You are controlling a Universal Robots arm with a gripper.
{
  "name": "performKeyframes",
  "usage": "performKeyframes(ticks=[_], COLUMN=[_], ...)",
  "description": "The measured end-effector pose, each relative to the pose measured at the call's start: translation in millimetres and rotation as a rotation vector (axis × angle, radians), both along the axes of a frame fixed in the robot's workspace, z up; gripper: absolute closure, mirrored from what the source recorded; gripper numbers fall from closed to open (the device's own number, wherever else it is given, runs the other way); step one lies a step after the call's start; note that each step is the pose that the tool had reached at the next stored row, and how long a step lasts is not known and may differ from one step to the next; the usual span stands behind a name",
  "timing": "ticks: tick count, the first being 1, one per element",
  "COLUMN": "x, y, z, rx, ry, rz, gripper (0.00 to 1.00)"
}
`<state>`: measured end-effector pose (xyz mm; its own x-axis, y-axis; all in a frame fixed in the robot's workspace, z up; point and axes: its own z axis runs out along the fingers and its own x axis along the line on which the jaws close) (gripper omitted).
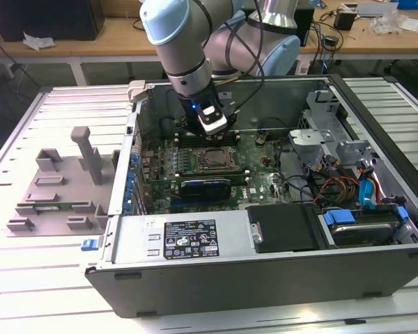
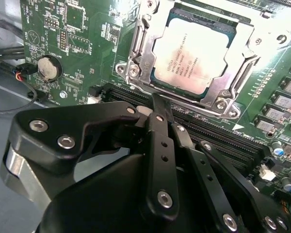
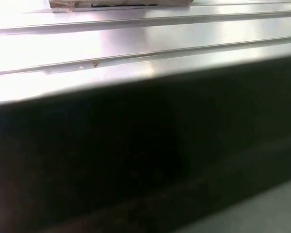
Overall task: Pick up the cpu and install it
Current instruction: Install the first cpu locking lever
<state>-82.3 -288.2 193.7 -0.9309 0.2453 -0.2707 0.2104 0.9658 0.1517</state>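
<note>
The cpu (image 2: 199, 56) lies flat inside the metal socket frame (image 2: 136, 48) on the green motherboard; its silver-grey top faces up and the frame sits around it. In the exterior view the cpu (image 1: 215, 159) sits mid-board inside the open computer case. My gripper (image 2: 156, 101) hangs just beside the socket's edge, over the black memory slots (image 2: 218, 133). Its black fingers (image 2: 160, 131) are pressed together with nothing between them. In the exterior view the gripper (image 1: 209, 133) is just behind the socket.
The case's walls (image 1: 195, 240) ring the board. A graphics card (image 1: 203, 186) lies in front of the socket, with cables and drive bays (image 1: 348, 188) to the exterior view's right. A grey fixture (image 1: 56, 184) stands on the slatted table to the left.
</note>
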Motion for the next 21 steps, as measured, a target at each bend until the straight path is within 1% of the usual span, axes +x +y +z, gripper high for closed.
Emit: performKeyframes(ticks=[7,10,13,16,19,21], x=[4.4,7.6,8.2,8.2,8.2,8.2], y=[-0.1,-1.9,-2.3,-5.0,-5.4,-5.4], z=[0.0,0.0,0.0,-0.1,0.0,2.3], rx=[-0.0001,0.0,-0.0001,0.0002,-0.0001,-0.0003], ry=[0.0001,-0.0001,0.0,-0.0002,0.0,-0.0002], rz=[-0.007,-0.01,-0.012,-0.012,-0.012,-0.012], gripper=[0.89,0.89,0.89,0.89,0.89,0.89])
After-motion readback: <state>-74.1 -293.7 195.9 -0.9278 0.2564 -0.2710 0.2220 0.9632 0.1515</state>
